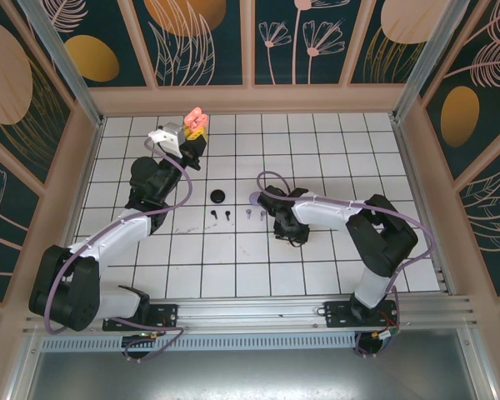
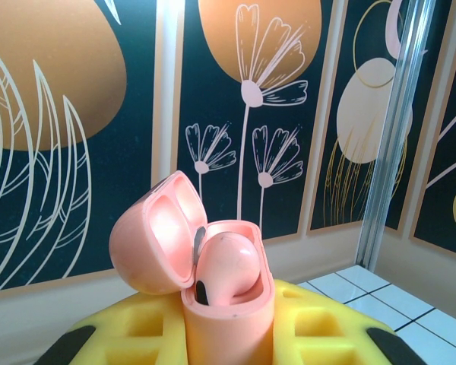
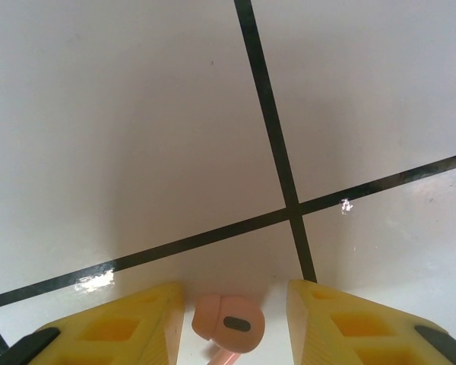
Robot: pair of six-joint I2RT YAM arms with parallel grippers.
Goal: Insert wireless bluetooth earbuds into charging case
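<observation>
L wrist: bud (image 2: 226,265) in pink case (image 2: 229,323); R wrist: loose bud (image 3: 228,323).

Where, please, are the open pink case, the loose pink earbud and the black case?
open pink case (image 2: 153,243), left wrist view, its lid
loose pink earbud (image 3: 228,323), right wrist view, its rounded head
black case (image 1: 219,197), top external view, its middle

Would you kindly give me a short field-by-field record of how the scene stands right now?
Left tool: raised, shut on the open coral-pink case
Case contents: one seated earbud
Right tool: open, low over the table, fingers either side of the loose pink earbud, not touching it
Elsewhere on table: two black earbuds, two lilac earbuds
</observation>
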